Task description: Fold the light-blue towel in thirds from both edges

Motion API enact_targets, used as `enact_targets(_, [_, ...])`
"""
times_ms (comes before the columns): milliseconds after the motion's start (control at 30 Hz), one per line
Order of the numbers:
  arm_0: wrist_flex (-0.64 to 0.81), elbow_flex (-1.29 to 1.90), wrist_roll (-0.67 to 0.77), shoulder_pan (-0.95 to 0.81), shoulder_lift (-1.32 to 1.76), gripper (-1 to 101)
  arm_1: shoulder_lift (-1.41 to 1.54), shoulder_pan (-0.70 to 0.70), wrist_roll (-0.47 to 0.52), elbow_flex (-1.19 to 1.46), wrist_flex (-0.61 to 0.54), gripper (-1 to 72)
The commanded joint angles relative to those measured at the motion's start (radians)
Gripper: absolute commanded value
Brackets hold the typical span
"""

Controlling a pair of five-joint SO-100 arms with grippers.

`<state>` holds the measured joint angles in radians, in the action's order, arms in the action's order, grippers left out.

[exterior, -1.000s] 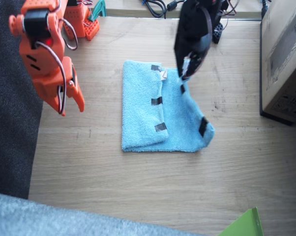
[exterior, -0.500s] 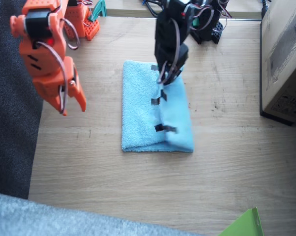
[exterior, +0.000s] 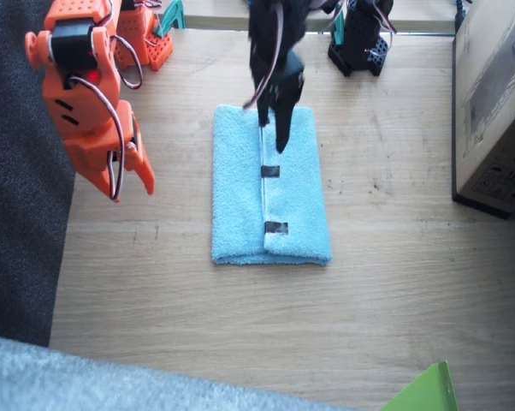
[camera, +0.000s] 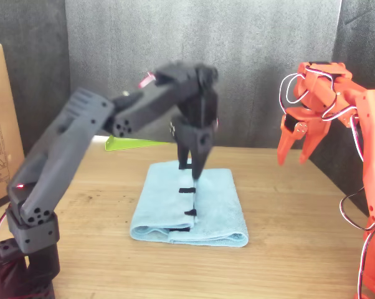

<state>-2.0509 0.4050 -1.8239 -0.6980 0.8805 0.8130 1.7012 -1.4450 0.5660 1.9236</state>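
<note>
One light-blue towel (exterior: pixel 270 186) is laid flat mid-table, folded in thirds; since a second ago its raised flap has been lowered onto it. At least three tape strips (exterior: pixel 271 171) are counted along the overlapping edge.

Left gripper (exterior: pixel 277 120), black: poised over the towel's far end, jaws narrowly parted, empty.

Right gripper (exterior: pixel 131 181), orange: held well clear of the towel, jaws spread, empty.

One cardboard box (exterior: pixel 494 94): contents cannot be told.

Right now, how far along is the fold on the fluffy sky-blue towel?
Both sides of the fluffy sky-blue towel look folded in, with the black tape strips lined up along the middle seam. The black left gripper hangs over the far end of that seam; whether it grips cloth is unclear. The orange right gripper hangs open, clear. Only release and retreat seem left.
</note>
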Motion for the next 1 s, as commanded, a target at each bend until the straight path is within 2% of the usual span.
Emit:
enact_targets(0, [-0.015,0.002,0.0,-0.135,0.196,31,0.101,0.014,-0.021,0.061,-0.034,27.8])
enact_targets(200, [0.009,0.216,0.038,-0.58,0.43,30,0.345,0.017,-0.015,0.37,-0.184,28.1])
enact_targets(300, [0.189,0.586,0.018,-0.772,0.67,31,0.505,0.018,-0.003,0.592,-0.29,27.8])
enact_targets(433, [0.377,1.052,-0.003,-0.942,0.968,30,0.758,0.029,0.029,0.945,-0.436,27.3])
enact_targets(533, [0.511,1.391,-0.008,-1.019,1.18,26,0.94,0.015,0.054,1.198,-0.534,25.9])
enact_targets(600, [0.586,1.595,-0.002,-1.046,1.302,18,1.039,-0.006,0.069,1.336,-0.583,21.1])
enact_targets(633, [0.615,1.677,0.0,-1.055,1.355,12,1.081,-0.017,0.075,1.394,-0.603,17.6])
enact_targets(667, [0.638,1.749,0.005,-1.063,1.407,5,1.118,-0.028,0.077,1.447,-0.617,9.9])
enact_targets(733, [0.663,1.859,0.018,-1.071,1.508,0,1.193,-0.048,0.091,1.543,-0.638,0.0])
enact_targets(967, [0.707,2.034,0.052,-1.112,1.755,0,1.425,-0.16,0.164,1.724,-0.673,0.0])
